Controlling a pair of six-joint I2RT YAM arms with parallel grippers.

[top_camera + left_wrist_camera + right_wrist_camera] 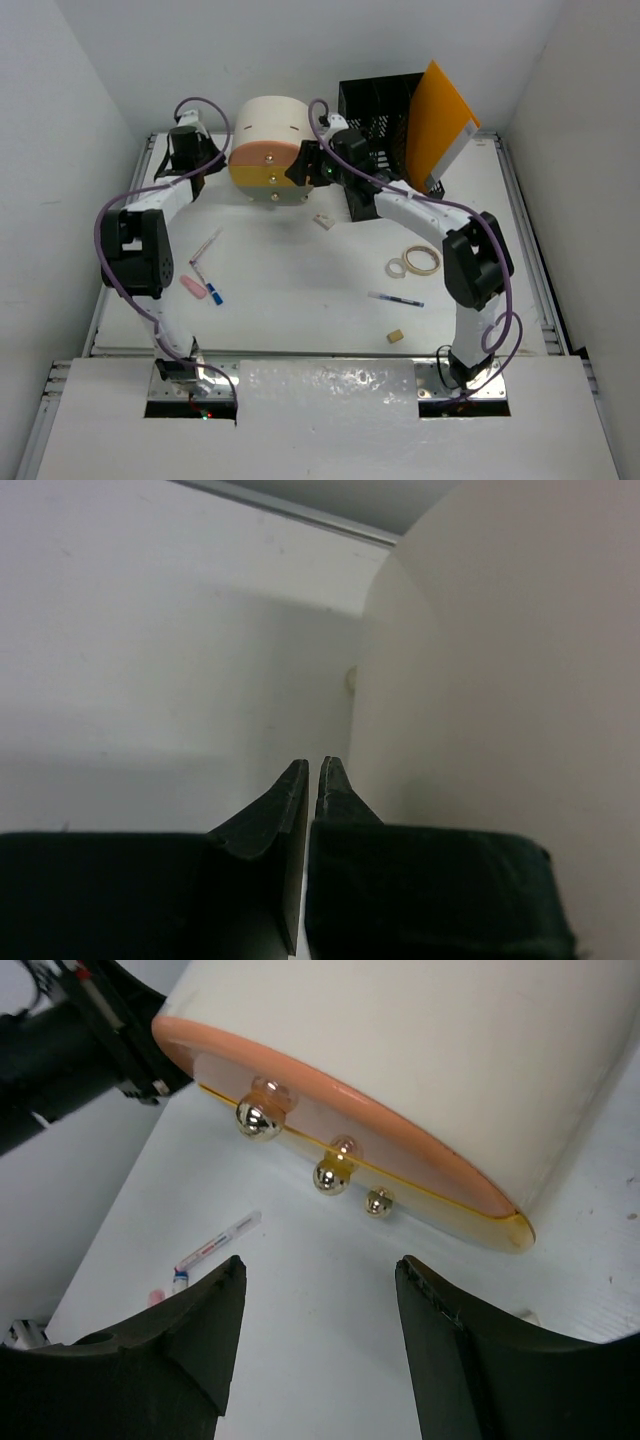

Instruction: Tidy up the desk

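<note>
**Inspector:** Where is the desk?
**Operator:** I see the desk (pixel 300 300) spanning the view beneath both arms, with the foil strip (pixel 330 385) at its near edge. A cream drawer unit (pixel 268 135) sits at the far side.
**Inspector:** And the pincers?
**Operator:** The left gripper (pixel 312 777) is closed and empty (just beside the unit's wall). The right gripper (pixel 320 1270) is spread and empty, facing the chrome knobs (pixel 258 1120).
</note>
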